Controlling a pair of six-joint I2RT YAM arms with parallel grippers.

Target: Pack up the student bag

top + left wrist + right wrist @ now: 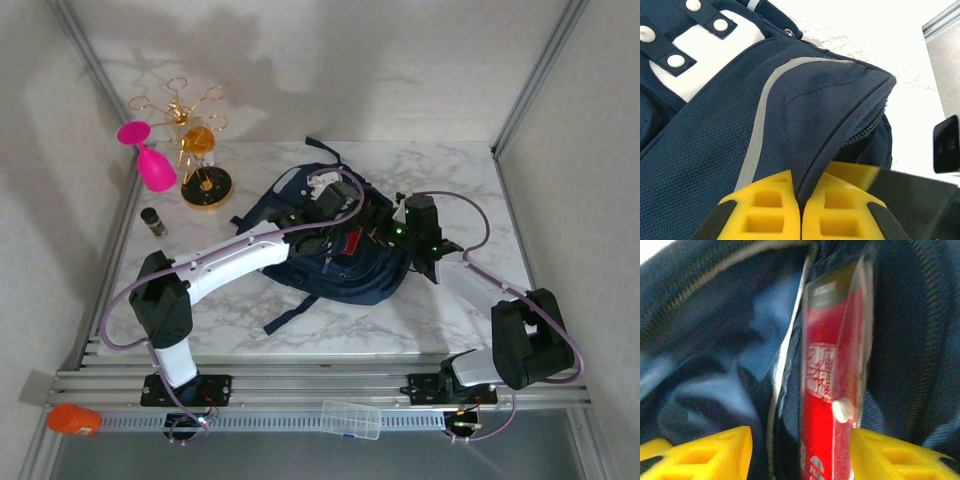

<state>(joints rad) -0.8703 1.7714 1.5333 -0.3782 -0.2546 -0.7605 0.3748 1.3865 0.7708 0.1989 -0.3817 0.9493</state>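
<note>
1. The student bag lies flat near the middle of the tabletop, a little toward the far edge. Both arms are reached in over it, one from each near corner.
2. The left gripper is clamped on a fold of the bag's navy fabric just beside the zip, and the cloth is seen pinched between the yellow pads. Judged purpose: the lip is lifted so that the mouth of the bag gapes for the other arm.
3. The right gripper is seen inside that mouth with its jaws apart, dark lining on both sides.
4. A red packet in clear wrap stands on edge between the right fingers, nearer one pad than the other. Contact with that pad cannot be made out, as the view is blurred.
5. Judged step: the packet is set down in the compartment, on edge so that it slips in along the inner wall. With the jaws parted it is no longer gripped.
6. Toward the far-left corner a pink goblet and a gold stand are noted, with a small dark bottle by the left edge. All are well apart from the bag. Whether they are meant for packing cannot be told.
7. Risk noted: if the fold were released early, the mouth could fall shut on the right fingers.
</note>
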